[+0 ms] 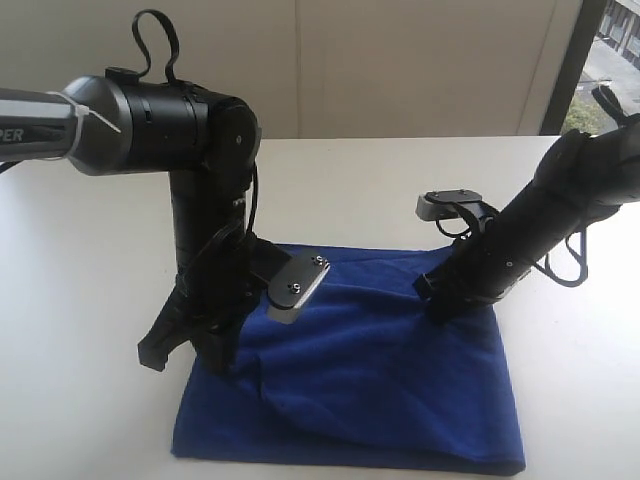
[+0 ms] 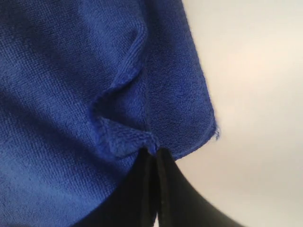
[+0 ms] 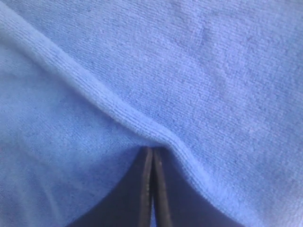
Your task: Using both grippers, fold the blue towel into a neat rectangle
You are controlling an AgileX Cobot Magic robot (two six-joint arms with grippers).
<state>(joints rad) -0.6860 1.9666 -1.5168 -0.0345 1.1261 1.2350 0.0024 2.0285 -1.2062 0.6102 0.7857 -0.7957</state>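
The towel (image 1: 380,380) lies spread on the white counter (image 1: 90,250), a deep blue, roughly rectangular sheet with its far edge fairly straight. Its left side is rumpled. The left gripper (image 1: 225,362) comes down steeply onto the towel's left edge, about midway along that side, and soft creases run from there across the cloth toward the towel's near edge. In the left wrist view the two dark fingers (image 2: 137,194) are pressed together, and a small bunched fold of towel is pinched between their tips just inside a corner of the hem. A few loose threads show at that corner, and bare counter lies beyond the towel's edge. A silver plate (image 1: 298,285) with two screws juts from the left arm above the towel's far left part. The right gripper (image 1: 438,305) slants down onto the towel near its far right corner, inside the edge, with its arm leaning away over the towel's right side. In the right wrist view the cloth fills the whole picture. The fingers (image 3: 132,194) are closed tight, and a raised ridge of towel runs slantwise just past their tips. Between the two grippers the towel's far edge lies on the counter, and the towel's near right part lies flat.
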